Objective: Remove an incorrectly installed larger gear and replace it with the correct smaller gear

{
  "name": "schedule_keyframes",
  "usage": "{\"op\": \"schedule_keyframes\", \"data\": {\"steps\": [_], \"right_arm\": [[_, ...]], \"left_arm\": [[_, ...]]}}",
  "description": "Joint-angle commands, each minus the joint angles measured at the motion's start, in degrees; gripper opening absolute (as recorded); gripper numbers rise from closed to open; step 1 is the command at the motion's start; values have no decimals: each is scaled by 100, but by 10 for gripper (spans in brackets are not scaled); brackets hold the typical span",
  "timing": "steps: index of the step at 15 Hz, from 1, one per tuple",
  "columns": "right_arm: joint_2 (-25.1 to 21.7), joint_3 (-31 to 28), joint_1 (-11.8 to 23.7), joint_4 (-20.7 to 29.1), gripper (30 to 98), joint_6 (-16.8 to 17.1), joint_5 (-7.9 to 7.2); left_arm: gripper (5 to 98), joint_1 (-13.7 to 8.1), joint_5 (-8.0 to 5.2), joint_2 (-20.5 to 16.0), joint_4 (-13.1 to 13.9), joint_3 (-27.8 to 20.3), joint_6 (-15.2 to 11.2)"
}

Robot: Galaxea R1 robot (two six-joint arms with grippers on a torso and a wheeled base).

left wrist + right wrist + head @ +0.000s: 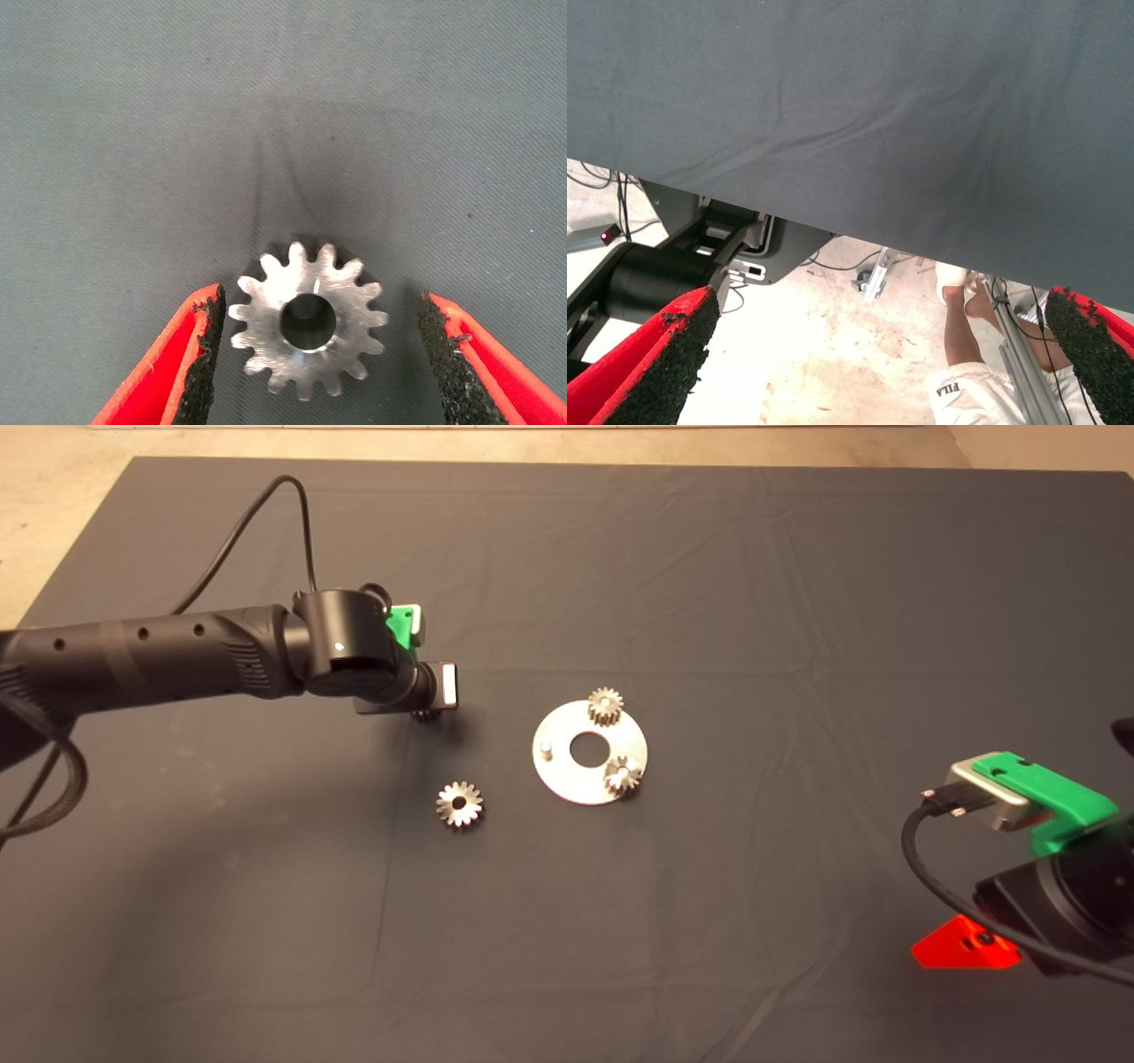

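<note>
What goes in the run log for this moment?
left gripper: open, fingers astride smaller gear on mat | larger gear: off plate | right gripper: parked, open
</note>
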State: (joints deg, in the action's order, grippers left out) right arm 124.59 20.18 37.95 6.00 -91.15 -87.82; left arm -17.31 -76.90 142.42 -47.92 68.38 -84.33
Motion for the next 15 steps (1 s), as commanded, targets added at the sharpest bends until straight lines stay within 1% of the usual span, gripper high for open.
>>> {"op": "schedule_keyframes", "data": {"steps": [1,8,11,12,15], "right_arm": [[2,-17,81,-143,977,-26,-718],[8,-15,81,-143,977,-26,-718],[0,-15,81,-143,977,-26,-718],[0,-15,81,-147,977,-26,-718],[0,-15,81,-143,977,-26,-718]], "left_arm": [[551,-27,-45,-8,-103,-19,22],[551,-27,-45,-8,-103,-28,40],[548,-27,-45,-8,-172,-35,49],[511,-27,-53,-8,-174,-28,49],[499,-18,-53,-20,-174,-37,49]]}}
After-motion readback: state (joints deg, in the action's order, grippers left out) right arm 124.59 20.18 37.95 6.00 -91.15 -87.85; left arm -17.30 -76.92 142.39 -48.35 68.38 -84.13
